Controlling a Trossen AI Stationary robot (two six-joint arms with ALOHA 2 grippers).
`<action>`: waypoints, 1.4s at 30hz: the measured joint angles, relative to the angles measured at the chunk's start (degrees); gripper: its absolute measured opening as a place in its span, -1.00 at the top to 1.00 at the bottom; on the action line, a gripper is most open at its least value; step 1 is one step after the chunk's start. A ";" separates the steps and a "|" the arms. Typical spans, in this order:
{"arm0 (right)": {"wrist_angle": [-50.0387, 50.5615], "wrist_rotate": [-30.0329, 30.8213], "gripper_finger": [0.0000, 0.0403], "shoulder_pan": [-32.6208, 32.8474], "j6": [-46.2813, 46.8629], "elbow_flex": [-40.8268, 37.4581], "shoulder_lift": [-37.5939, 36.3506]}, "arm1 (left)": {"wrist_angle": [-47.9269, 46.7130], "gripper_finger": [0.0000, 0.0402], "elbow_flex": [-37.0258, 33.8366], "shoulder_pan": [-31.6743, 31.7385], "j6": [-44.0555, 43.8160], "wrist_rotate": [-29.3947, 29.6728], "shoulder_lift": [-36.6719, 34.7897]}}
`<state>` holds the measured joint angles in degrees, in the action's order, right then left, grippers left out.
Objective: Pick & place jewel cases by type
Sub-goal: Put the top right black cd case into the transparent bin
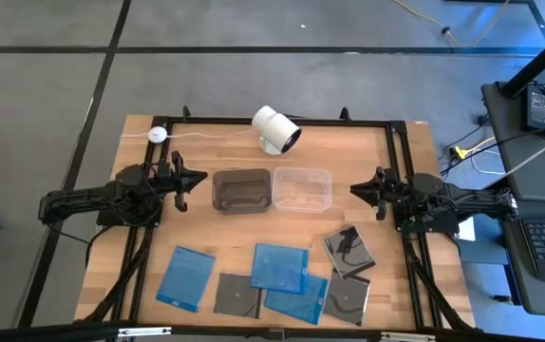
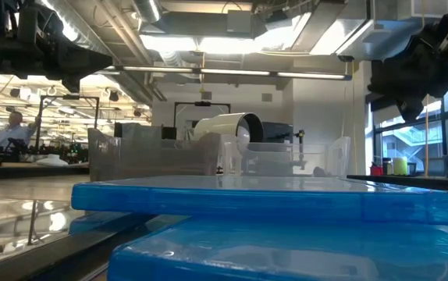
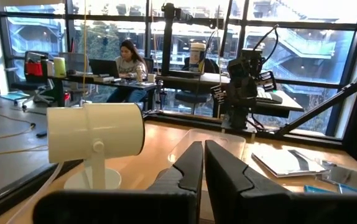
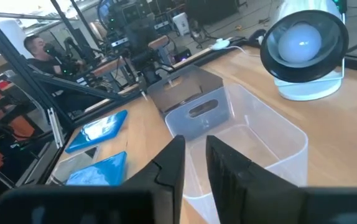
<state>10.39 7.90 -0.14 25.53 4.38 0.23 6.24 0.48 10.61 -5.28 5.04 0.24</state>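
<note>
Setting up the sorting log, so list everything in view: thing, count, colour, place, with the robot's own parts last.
Blue jewel cases: three, translucent blue, along the table's near edge; two overlap near the middle, one lies apart toward the left arm's side.
Dark jewel cases: three, dark grey with discs showing, near edge; one between the blue ones, two toward the right arm's side.
Smoky tub: one, dark translucent, table centre.
Clear tub: one, clear, beside the smoky tub on the right arm's side.
Lamp: one, white, far edge.
Round puck: one, white, far corner on the left arm's side.
Table: one, light wood.
Left gripper: shut, holding nothing, beside the smoky tub.
Right gripper: narrow gap, holding nothing, beside the clear tub.
</note>
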 joint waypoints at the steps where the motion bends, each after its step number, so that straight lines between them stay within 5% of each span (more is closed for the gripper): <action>1: 0.00 0.00 0.57 0.00 0.40 0.00 0.00 | 0.00 0.92 -0.01 0.00 -0.24 0.00 0.01; 7: -0.02 0.02 0.18 0.00 2.78 0.00 0.00 | 0.00 0.76 0.00 0.00 -1.79 0.00 0.00; 15: 0.00 0.02 -0.17 0.00 4.81 0.00 0.00 | 0.00 0.30 0.00 0.00 -4.10 0.00 0.01; 22: -0.02 0.05 -0.20 0.00 2.83 0.00 0.00 | 0.02 0.04 0.00 0.00 -8.94 0.00 0.01; 32: -2.94 -0.79 -0.20 0.00 2.39 0.00 0.04 | 2.11 0.03 -0.01 -0.56 -17.62 -0.73 1.13; 37: -7.20 -4.30 -0.20 0.28 -10.71 1.84 0.50 | 11.60 0.03 -0.01 -3.81 -14.10 -1.14 7.37; 42: -9.82 -1.66 -0.16 1.28 -21.80 7.06 5.42 | 20.36 0.04 1.41 -8.07 -10.67 1.19 17.79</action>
<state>0.57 6.23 1.14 3.73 11.44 5.65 26.60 1.89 2.54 -15.95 6.22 18.03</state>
